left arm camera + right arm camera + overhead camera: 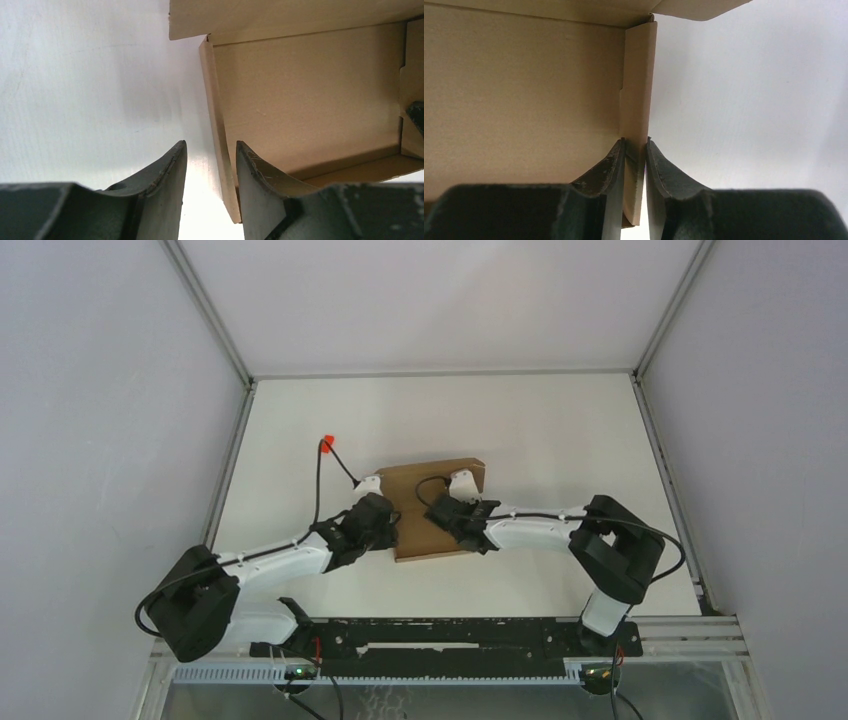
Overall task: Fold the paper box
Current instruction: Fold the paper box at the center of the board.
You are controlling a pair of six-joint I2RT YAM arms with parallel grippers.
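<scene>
My right claw (635,142) pinched the paper box (412,540) by its right wall. My left claw (210,145), half open, straddled its left wall.

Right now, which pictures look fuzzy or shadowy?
Top view: sharp and evenly lit, with hardly any shadows. Left wrist view: the left tool looks dark and soft up close, and the paper box throws a grey shadow on the table. Right wrist view: the table is bright white and the right tool is dark.

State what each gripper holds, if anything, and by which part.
The right gripper pinches the paper box by its right side wall. The left gripper straddles the left wall, jaws open, holding nothing.
</scene>
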